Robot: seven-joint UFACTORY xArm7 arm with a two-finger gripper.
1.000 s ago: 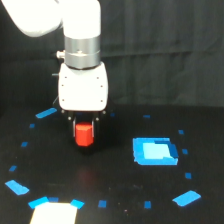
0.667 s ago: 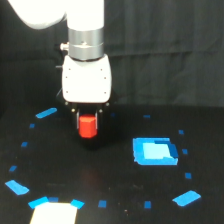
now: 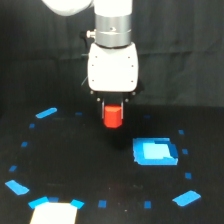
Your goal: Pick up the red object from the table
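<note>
One arm: the white gripper (image 3: 113,111) hung over the black table (image 3: 80,165).
Grip: its fingers were clamped on the red block (image 3: 113,116), apparently held clear of the surface.
Position: block near center; blue square (image 3: 155,151) at four o'clock, apart.

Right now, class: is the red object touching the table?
Apart. The exterior view shows the red object held under the gripper, with bare black table showing below its bottom edge.

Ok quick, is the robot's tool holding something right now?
Tool: closed on the red object, holding it up off the table.
</note>
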